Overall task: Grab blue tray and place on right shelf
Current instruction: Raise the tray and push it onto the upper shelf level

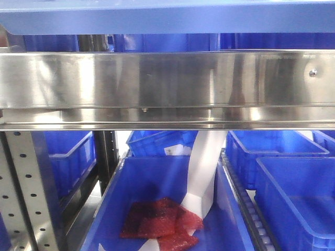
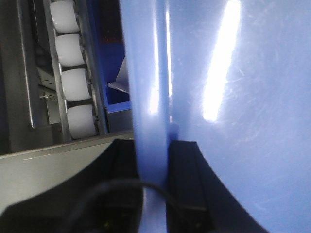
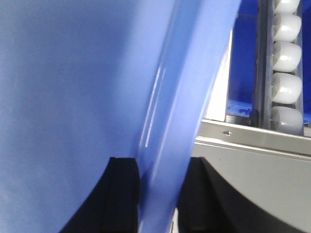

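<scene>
— Where is the tray?
— The shallow, glossy light-blue plastic tray runs along the top edge of the front view. It is just above the broad, shiny stainless-steel front rail of the right shelf. I cannot tell whether it touches the shelf.

— And your grip?
— My left gripper is pinching the tray's flared rim at the bottom centre of its wrist view. My right gripper pinches a rim the same way, also at bottom centre.

— What worries you?
— The rim is thin and slick. If one arm pushes ahead of the other, I think the tray could twist out of a pinch. If I come in low, its leading edge could catch the rail. The white plastic rollers at the upper left of the left wrist view might let it run on after release, so it should sit flat before I let go.
</scene>
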